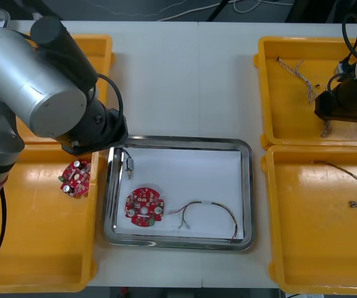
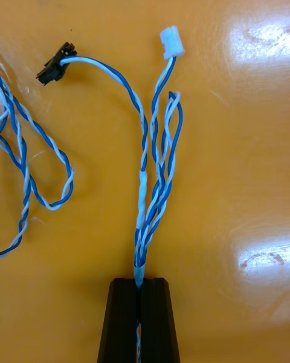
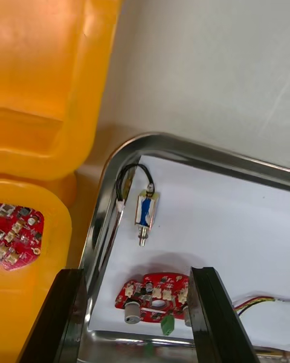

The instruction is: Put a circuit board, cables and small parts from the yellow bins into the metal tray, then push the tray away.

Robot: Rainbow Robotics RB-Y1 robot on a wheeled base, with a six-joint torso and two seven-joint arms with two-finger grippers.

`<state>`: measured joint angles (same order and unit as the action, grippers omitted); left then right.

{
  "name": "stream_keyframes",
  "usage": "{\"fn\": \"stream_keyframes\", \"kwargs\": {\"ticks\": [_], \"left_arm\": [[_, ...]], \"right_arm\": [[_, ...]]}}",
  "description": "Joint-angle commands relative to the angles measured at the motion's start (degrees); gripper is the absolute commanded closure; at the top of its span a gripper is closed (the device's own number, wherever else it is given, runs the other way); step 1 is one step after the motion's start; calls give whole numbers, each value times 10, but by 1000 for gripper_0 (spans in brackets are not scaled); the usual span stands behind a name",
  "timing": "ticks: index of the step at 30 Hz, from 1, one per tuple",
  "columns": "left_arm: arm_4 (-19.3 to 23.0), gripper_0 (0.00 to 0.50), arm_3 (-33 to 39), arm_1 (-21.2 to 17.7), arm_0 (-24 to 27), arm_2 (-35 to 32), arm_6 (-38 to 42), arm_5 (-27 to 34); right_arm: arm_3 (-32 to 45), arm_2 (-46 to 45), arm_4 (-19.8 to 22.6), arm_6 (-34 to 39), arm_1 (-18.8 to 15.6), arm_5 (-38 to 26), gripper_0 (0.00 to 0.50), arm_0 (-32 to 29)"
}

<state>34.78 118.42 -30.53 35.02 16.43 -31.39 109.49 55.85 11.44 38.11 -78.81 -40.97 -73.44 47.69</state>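
Observation:
The metal tray, white inside, holds a round red circuit board, a red and yellow cable and a small metal part. My left gripper hovers open over the tray's left end, the small metal part and circuit board lying beyond its fingers. My right gripper is in the far right yellow bin, shut on a twisted blue and white cable that rises from its fingertips to a white plug.
A second circuit board lies in the near left yellow bin. Another blue and white cable lies beside the held one. The near right yellow bin holds one thin cable. Bare table stretches beyond the tray.

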Motion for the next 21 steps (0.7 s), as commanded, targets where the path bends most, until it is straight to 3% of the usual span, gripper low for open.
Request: {"fn": "stream_keyframes", "kwargs": {"ticks": [1,13,21], "left_arm": [[5,11,11,-5,25,-38,-11,5],[-31,11,-83,-11,52,-97,-104,5],[-85,11,-168,-11,66,-125,-186,-56]], "right_arm": [[6,12,-5,-38,7,2,500,18],[84,-25,-23,-49,-14,-88,500,19],[138,-69,-23,-60,-30,-158,500,18]]}}
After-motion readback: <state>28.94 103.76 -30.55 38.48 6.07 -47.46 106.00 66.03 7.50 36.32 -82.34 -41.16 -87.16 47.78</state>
